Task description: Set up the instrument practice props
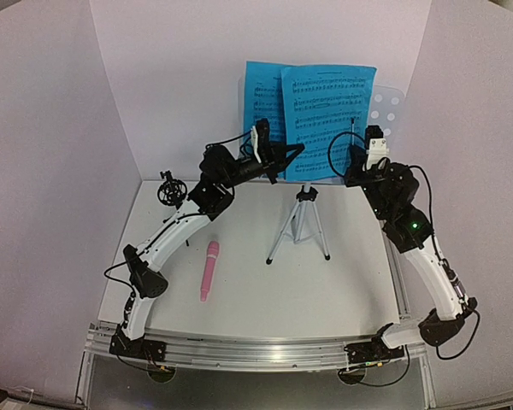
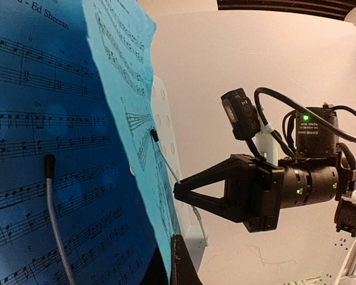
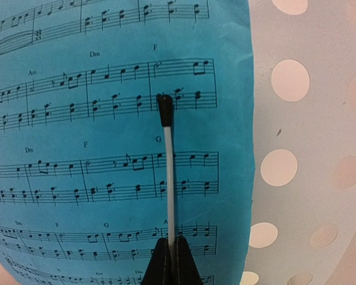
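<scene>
Both sheets (image 1: 312,115) on stand (image 1: 390,108); mic (image 1: 209,269) lies outside holder (image 1: 168,190).

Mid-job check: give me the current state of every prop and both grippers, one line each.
music stand: upright on its tripod, holding both sheets
music sheets: on the stand, overlapping
sheet retainer wire: lying across the right sheet, pinched by the right gripper
pink microphone: lying flat on the table, not mounted
black mic holder: standing, empty
left gripper: at the sheets, open or shut unclear
right gripper: shut on the wire

Left hand (image 1: 282,152) closed, right hand (image 3: 169,261) pinched
</scene>
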You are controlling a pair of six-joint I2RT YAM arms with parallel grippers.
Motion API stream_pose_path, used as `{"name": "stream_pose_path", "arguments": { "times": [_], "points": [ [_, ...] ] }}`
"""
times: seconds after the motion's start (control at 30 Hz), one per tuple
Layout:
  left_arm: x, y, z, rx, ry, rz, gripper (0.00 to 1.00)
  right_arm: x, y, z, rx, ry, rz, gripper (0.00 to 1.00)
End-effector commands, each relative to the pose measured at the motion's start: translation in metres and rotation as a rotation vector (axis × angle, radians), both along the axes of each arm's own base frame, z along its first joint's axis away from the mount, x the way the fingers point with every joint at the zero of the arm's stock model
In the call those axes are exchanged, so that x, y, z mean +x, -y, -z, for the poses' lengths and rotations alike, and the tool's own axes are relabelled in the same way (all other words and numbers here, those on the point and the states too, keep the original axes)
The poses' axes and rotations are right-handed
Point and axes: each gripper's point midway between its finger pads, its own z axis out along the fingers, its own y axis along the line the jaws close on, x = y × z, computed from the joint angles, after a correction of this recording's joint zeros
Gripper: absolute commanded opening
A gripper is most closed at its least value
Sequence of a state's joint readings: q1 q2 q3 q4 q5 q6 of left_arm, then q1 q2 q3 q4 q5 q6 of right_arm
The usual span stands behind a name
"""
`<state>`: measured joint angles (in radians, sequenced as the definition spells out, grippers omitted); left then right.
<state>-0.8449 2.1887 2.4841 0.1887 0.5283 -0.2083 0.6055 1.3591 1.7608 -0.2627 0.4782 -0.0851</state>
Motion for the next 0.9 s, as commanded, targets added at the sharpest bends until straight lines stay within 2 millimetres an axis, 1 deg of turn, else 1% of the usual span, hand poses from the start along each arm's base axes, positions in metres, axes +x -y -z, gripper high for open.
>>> {"name": "stream_pose_path", "arguments": {
  "times": [0.0,0.13,0.23,0.4,0.43,0.5,0.63,0.77,0.87],
  "points": [
    [-0.003,0.001,-0.010,-0.031,0.116,-0.019,0.00,-0.023,0.005,-0.033,0.080,0.100,-0.047,0.00],
    [0.001,0.005,-0.005,-0.038,0.122,-0.028,0.00,-0.027,0.005,-0.032,0.078,0.101,-0.065,0.00],
    [0.000,0.008,-0.006,-0.048,0.133,-0.024,0.00,-0.027,0.005,-0.029,0.077,0.096,-0.064,0.00],
    [-0.001,0.010,-0.003,-0.039,0.122,-0.020,0.00,-0.025,0.004,-0.031,0.076,0.096,-0.065,0.00],
    [-0.001,0.009,-0.004,-0.038,0.120,-0.024,0.02,-0.025,0.004,-0.032,0.076,0.096,-0.064,0.00],
    [-0.002,0.005,-0.008,-0.042,0.124,-0.035,0.12,-0.024,0.004,-0.032,0.072,0.097,-0.063,0.00],
    [-0.013,-0.002,-0.018,-0.042,0.151,-0.022,0.23,-0.025,0.007,-0.033,0.072,0.097,-0.046,0.00],
    [-0.020,-0.011,-0.032,-0.066,0.172,-0.029,0.27,-0.025,0.007,-0.033,0.069,0.096,-0.044,0.00],
    [-0.024,-0.018,-0.043,-0.081,0.195,-0.046,0.37,-0.025,0.008,-0.034,0.068,0.097,-0.040,0.00]
  ]
}}
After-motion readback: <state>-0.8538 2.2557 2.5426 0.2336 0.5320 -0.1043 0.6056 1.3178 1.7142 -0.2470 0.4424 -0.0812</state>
